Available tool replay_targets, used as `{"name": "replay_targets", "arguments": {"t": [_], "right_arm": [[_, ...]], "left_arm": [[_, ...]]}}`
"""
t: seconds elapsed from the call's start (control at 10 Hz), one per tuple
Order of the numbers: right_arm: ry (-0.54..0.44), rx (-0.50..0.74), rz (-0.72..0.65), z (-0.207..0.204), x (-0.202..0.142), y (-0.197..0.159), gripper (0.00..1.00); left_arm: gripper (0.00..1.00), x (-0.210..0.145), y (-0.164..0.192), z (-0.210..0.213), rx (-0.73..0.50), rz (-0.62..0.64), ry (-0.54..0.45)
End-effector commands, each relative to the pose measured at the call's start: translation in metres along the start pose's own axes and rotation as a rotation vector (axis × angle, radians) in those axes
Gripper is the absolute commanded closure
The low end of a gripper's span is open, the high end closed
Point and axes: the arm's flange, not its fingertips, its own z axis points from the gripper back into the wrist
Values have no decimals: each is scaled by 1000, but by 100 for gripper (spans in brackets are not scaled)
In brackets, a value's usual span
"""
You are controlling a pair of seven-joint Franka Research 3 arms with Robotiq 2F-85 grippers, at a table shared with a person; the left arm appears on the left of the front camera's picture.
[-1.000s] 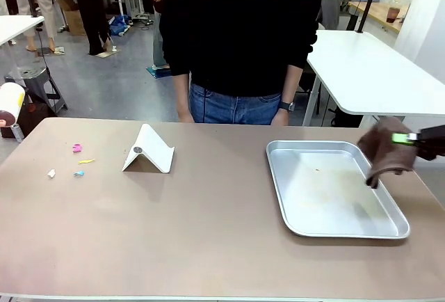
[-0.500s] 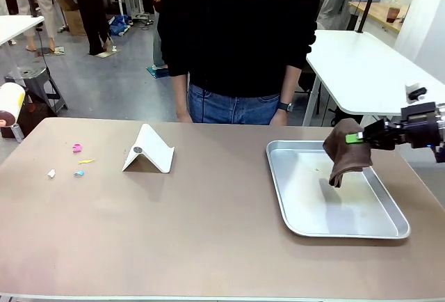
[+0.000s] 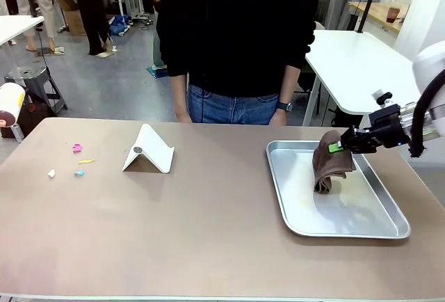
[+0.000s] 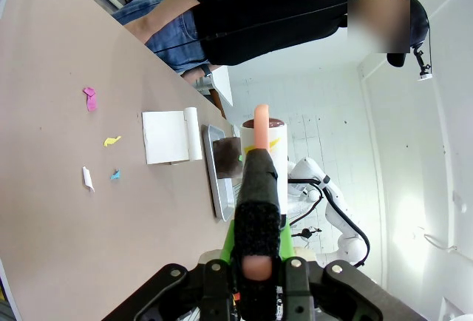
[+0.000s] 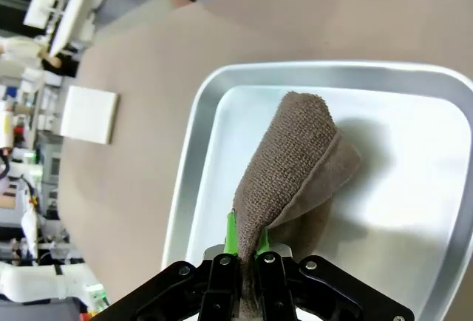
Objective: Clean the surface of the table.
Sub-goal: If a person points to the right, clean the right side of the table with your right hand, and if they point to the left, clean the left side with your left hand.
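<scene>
The brownish-taupe table (image 3: 195, 232) has small scraps near its left end: pink (image 3: 76, 147), yellow (image 3: 86, 161), white (image 3: 51, 173) and blue (image 3: 78, 173). My right gripper (image 3: 339, 146) is shut on a brown cloth (image 3: 325, 171), whose lower end rests in the silver tray (image 3: 281, 197). In the right wrist view the cloth (image 5: 292, 154) rises from the gripper (image 5: 247, 243) over the tray (image 5: 191, 180). My left gripper (image 4: 256, 241) is shut on a lint roller with a white roll and a black handle, high above the table (image 4: 89, 247).
A white folded stand (image 3: 147, 151) sits left of centre near the far edge. A person in a black top (image 3: 240, 30) stands at the far side, hands at the sides. A white table (image 3: 368, 72) stands behind on the right.
My right gripper has carried the brown cloth leftward over the tray and lowered it until its end touches the tray.
</scene>
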Motion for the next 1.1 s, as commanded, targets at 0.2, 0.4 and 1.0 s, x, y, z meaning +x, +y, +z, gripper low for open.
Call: {"name": "replay_targets", "arguments": {"t": [0.2,0.4,1.0], "right_arm": [[52,-153,-68,-20,17,-7,93],[77,-163,-75,-40,19,-14,93],[86,-384,-48,-57,13,-29,93]], "left_arm": [[100,-2,-5,1,-2,-6,1],[100,-2,-5,1,-2,-6,1],[100,-2,-5,1,-2,-6,1]]}}
